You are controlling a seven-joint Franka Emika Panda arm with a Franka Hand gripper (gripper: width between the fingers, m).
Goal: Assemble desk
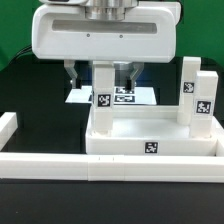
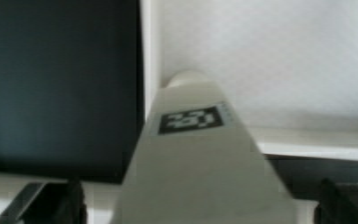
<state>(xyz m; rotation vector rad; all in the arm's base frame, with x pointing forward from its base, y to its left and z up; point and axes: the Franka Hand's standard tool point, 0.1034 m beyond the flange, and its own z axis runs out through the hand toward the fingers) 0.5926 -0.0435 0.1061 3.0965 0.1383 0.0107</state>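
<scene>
No readable words or numbers; only black-and-white square tags on the tabletop (image 1: 152, 146); on the legs (image 1: 103, 97); on the marker board (image 1: 126, 97).

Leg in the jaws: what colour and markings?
White leg with one black-and-white square tag; clearest in the exterior view.

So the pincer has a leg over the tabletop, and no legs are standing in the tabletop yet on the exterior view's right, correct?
Not quite. The pincer is open around a leg on the tabletop, and the exterior view shows two legs already upright at its right: one farther back, one nearer.
</scene>
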